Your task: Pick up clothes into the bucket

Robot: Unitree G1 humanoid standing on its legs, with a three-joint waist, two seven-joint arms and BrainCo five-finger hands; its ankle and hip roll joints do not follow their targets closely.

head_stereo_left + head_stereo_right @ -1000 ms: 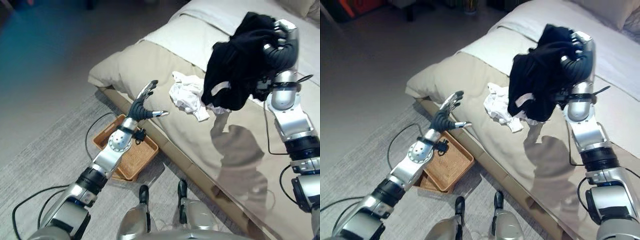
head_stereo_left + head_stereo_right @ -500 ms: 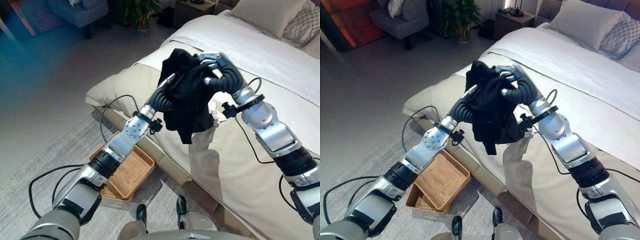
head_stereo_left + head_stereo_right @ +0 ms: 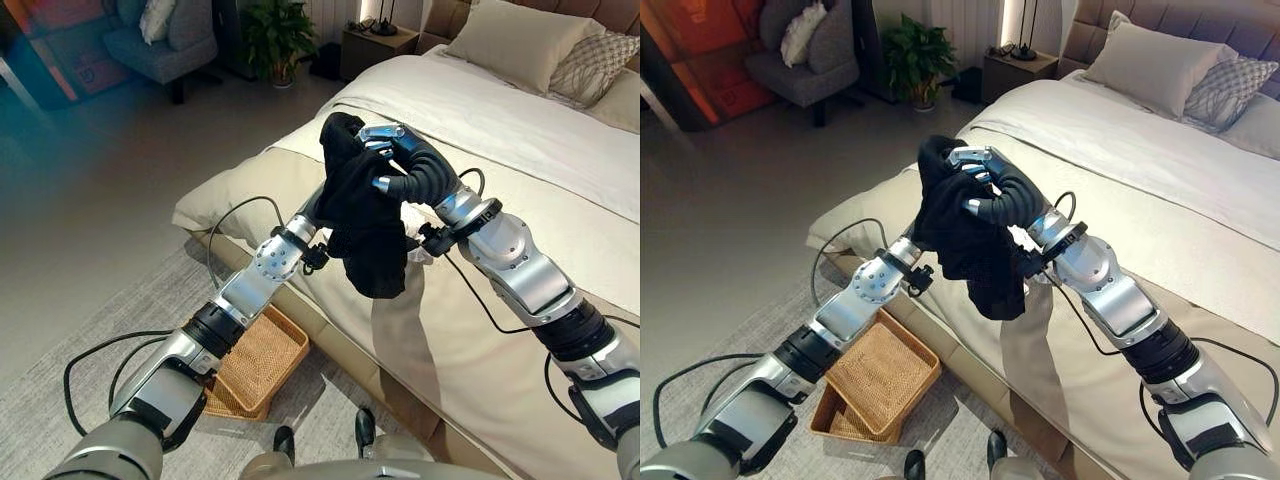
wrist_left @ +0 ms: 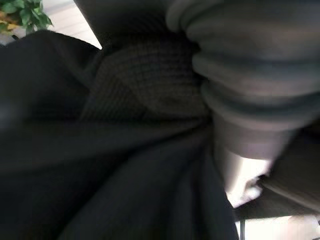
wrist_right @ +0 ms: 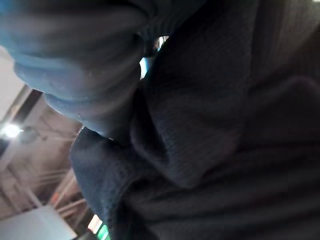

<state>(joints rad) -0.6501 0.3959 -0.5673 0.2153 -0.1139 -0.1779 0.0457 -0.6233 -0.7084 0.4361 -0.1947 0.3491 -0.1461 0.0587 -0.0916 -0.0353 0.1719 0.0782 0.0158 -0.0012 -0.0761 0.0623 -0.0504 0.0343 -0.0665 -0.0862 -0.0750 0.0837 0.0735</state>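
A bedroom: a wide bed (image 3: 520, 330) with a beige cover and white sheet takes up the right side, over grey floor and a pale rug (image 3: 90, 400).

One black garment (image 3: 365, 225) hangs bunched in the air above the bed's near edge, between the two arms. The right hand (image 3: 405, 165) sits on top of the bundle, its dark silver-tipped fingers (image 3: 385, 135) curled down over the cloth and gripping it, so most of the fabric droops below that hand. The left hand (image 3: 312, 208) reaches up into the same bundle from below and to the left; its fingers are buried in the black cloth, so I cannot tell whether they are curled or straight. Both wrist views show dark knitted fabric right against the ribbed covers.

On the rug beside the bed, under the left arm, stands a woven basket (image 3: 880, 375); it looks like two nested trays. A sliver of white cloth (image 3: 417, 253) peeks out just behind the garment on the bed. At the head of the bed lie three pillows (image 3: 1160, 65). Beyond are one armchair (image 3: 805, 55) and one potted plant (image 3: 915, 50).
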